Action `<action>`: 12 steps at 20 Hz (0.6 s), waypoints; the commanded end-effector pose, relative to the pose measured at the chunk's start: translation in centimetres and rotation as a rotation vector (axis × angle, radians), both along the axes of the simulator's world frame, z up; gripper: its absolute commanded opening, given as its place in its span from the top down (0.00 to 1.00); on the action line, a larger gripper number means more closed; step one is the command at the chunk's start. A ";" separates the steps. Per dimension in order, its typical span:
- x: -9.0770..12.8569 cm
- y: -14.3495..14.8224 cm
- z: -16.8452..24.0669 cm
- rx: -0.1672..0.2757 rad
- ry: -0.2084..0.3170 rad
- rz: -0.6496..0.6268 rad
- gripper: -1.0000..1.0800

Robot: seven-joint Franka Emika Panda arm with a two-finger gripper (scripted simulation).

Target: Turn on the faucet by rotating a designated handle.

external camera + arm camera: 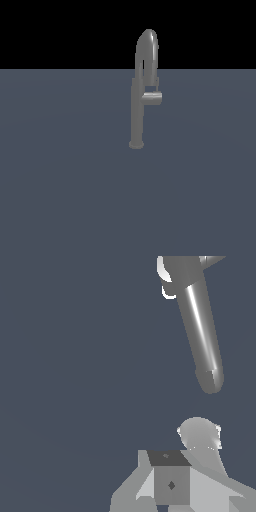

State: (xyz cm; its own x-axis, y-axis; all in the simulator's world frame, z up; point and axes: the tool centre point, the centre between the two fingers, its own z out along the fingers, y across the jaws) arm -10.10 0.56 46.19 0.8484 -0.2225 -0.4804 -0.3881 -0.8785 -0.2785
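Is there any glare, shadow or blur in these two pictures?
Exterior view: sharp, flat light, the tall grey metal faucet casts no visible shadow on the floor. Wrist view: a bright glare streak runs along its column; no blur.

The gripper [172, 483], visible only in the wrist view, shows pale grey faceted housing with angular sloping faces, a boxy mid-grey central block with a darker upper face, a small dark diamond marking on its front and another faint one on the dark face.
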 end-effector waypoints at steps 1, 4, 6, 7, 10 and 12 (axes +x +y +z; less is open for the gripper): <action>1.4 -0.4 -0.5 0.035 0.040 -0.041 1.00; 3.0 -0.9 -1.1 0.078 0.089 -0.089 1.00; 4.1 -1.3 -1.6 0.107 0.121 -0.123 1.00; 4.6 -1.4 -1.9 0.122 0.138 -0.139 1.00; 6.2 -2.1 -2.7 0.167 0.189 -0.191 1.00; 7.2 -2.5 -3.4 0.198 0.224 -0.226 1.00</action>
State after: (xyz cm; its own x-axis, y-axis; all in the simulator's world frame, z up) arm -3.70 -1.62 43.28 0.6831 -0.2751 -0.6766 -0.6093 -0.7255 -0.3202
